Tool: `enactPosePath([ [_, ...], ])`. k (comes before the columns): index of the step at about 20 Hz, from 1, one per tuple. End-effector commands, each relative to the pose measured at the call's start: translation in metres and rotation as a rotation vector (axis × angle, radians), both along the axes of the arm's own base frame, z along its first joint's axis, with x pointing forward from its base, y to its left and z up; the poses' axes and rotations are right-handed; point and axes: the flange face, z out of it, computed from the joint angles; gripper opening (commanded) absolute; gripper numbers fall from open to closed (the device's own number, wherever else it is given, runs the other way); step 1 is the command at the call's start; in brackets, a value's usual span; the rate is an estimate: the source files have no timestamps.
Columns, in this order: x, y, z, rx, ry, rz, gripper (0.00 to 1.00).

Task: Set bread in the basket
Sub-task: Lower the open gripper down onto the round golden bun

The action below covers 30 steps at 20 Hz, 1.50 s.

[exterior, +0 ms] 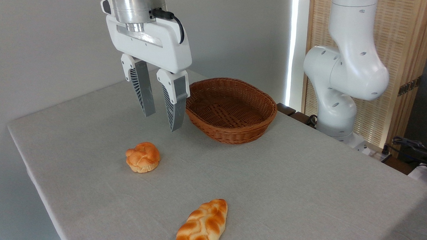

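Observation:
The bread [143, 157], a small round knotted bun with a golden-orange top and paler base, sits on the grey tablecloth left of centre. My gripper [162, 120] hangs open above and slightly right of it, fingers pointing down with nothing between them, well clear of the bun. The basket [231, 110], an oval reddish-brown wicker one with flared sides, stands empty on the table just right of the gripper, behind the bun.
A longer braided loaf [202, 225] lies near the front edge. The arm's white base [339, 86] rises at the right beyond the table. The table's left edge [28, 162] runs well away from the bun. Cables and gear sit at far right.

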Motion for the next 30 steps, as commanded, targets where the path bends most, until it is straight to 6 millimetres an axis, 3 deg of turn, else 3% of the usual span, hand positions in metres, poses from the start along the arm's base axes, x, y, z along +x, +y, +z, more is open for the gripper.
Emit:
enactPosePath([
  [1, 0.001, 0.002, 0.004, -0.016, 0.003, -0.007, 1.00],
  [10, 0.000, 0.000, 0.002, -0.016, 0.006, -0.012, 1.00],
  [14, 0.005, -0.016, -0.006, -0.048, -0.028, -0.026, 1.00],
  [18, 0.004, -0.066, -0.041, -0.053, -0.061, -0.112, 1.00],
  [23, 0.002, -0.115, -0.108, -0.052, -0.042, -0.191, 1.00],
  [30, 0.011, -0.151, -0.157, -0.062, -0.058, -0.240, 1.00],
])
